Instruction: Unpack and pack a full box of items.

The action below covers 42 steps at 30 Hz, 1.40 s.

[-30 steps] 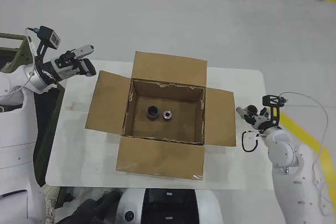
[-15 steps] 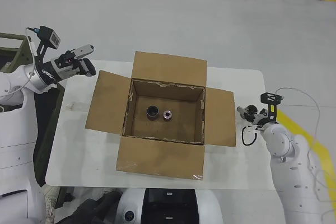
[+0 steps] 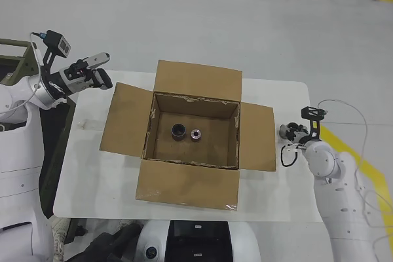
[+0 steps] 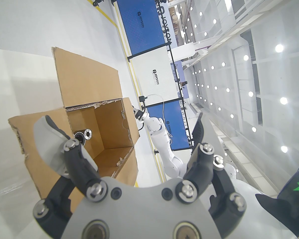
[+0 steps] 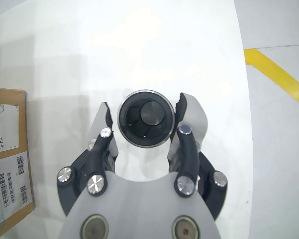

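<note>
An open cardboard box (image 3: 198, 80) stands mid-table with all flaps spread; in the left wrist view the box (image 4: 89, 83) lies beyond my fingers. On its floor are a black cylinder (image 3: 178, 131) and a small silver ring part (image 3: 195, 135). My right gripper (image 3: 289, 131) is low over the table just right of the box. In its wrist view the right gripper (image 5: 144, 101) is open around another upright black cylinder (image 5: 146, 119) standing on the table, with a slim gap at one finger. My left gripper (image 3: 99, 73) (image 4: 123, 123) is open and holds nothing, raised off the table's far left corner.
The box's right flap (image 5: 7, 150) carries printed labels close beside the right gripper. A dark green crate (image 3: 13, 62) stands off the table's left side. Bare white table (image 3: 92, 177) lies left of the box, and a strip (image 3: 295, 98) lies to its right. Yellow floor lines (image 3: 360, 170) run at the right.
The right arm's wrist and forearm have shifted a little toward the box and turned, with the gripper staying low beside the right flap. The left arm has not moved.
</note>
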Each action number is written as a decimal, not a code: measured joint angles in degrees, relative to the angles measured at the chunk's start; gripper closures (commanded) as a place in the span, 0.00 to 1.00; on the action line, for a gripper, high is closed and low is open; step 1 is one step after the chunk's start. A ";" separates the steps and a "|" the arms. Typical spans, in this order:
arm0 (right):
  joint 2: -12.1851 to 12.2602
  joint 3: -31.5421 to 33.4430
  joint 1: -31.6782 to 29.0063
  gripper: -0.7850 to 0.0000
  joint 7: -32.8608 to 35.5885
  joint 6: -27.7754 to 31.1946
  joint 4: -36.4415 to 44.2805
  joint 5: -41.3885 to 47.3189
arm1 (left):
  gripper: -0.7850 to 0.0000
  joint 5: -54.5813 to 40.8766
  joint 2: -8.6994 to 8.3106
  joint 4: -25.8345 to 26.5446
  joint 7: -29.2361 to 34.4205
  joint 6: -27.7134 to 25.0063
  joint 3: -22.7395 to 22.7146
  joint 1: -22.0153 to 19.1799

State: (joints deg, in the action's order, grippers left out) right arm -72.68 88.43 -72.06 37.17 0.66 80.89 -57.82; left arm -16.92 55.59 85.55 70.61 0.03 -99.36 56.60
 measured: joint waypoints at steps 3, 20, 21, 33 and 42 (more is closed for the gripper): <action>0.06 -0.30 0.04 0.69 -0.09 -0.63 -0.10 -0.51 | 0.00 0.00 0.00 0.00 0.00 0.00 0.00 0.00; 0.54 1.15 -7.14 1.00 -3.23 -2.34 9.97 -0.15 | 0.00 0.00 0.00 0.00 0.00 0.00 0.00 0.00; 0.59 1.44 -7.95 1.00 -3.58 -2.34 11.14 -0.01 | 0.00 0.00 0.00 0.00 0.00 0.00 0.00 0.00; 0.76 3.92 -15.26 1.00 -10.00 -2.74 22.53 1.58 | 0.00 0.00 0.00 0.00 0.00 0.00 0.00 0.00; 0.76 4.38 -20.64 1.00 -15.32 -1.46 33.64 1.34 | 0.00 0.00 0.00 0.00 0.00 0.00 0.00 0.00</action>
State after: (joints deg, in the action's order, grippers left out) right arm -71.93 92.80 -92.71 21.84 -0.80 114.53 -56.48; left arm -16.92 55.59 85.55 70.61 0.03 -99.36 56.60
